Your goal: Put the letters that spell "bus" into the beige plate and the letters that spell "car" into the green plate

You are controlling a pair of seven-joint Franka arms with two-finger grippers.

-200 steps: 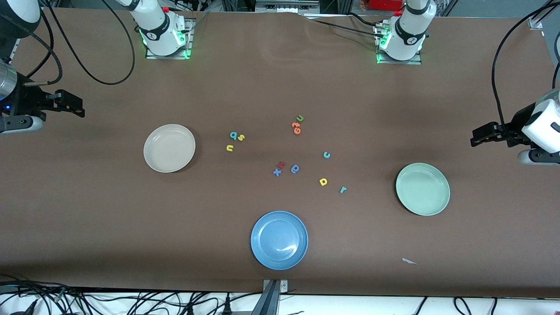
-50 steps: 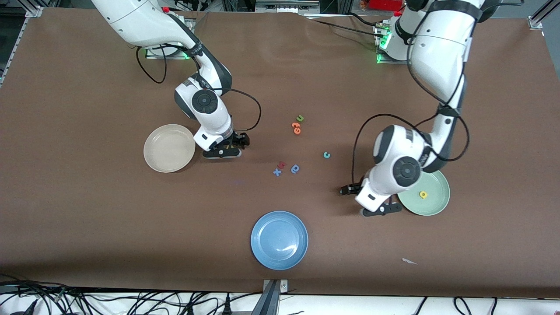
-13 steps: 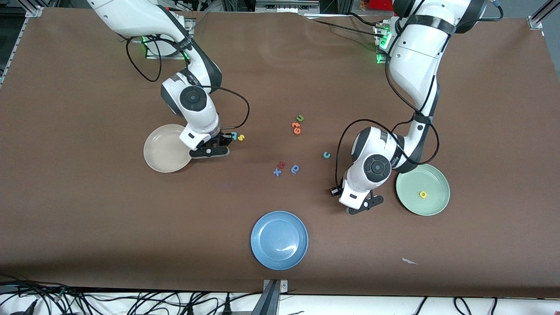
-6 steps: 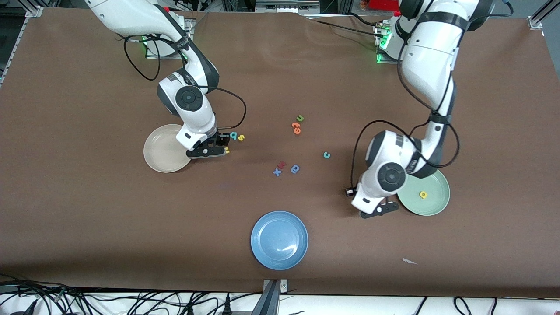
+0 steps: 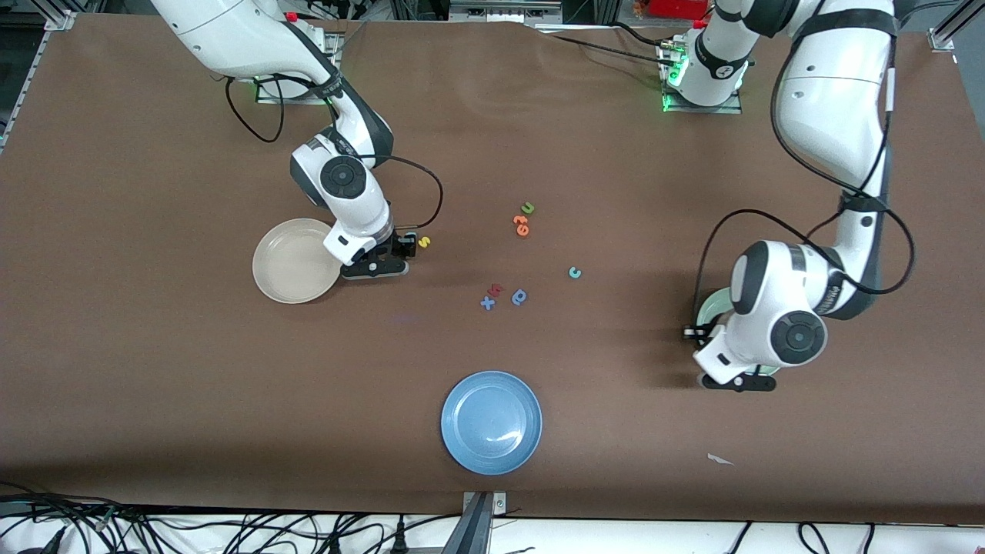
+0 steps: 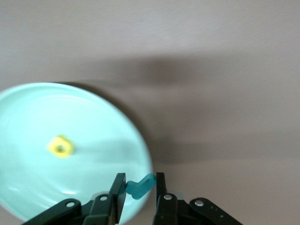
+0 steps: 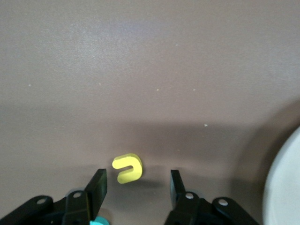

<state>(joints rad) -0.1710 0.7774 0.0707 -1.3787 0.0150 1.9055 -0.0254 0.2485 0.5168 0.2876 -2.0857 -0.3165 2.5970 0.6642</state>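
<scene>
Just between the left jaws: teal r [image 6: 140, 186].

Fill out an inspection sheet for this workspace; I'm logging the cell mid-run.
Surface: brown table, a small white scrap near the front edge.
Job's things: beige plate holds no letters; yellow u and yellow s lie on the table; yellow a in the green plate; teal c on the table; teal r held.
Clutter: blue plate, green u, orange letters, a blue and red cluster.
Grippers: left gripper shut on the teal r at the green plate's rim; right gripper open around the yellow u.
Cables: along the front edge.
Surroundings: a red object and metal frame parts beyond the back edge.
</scene>
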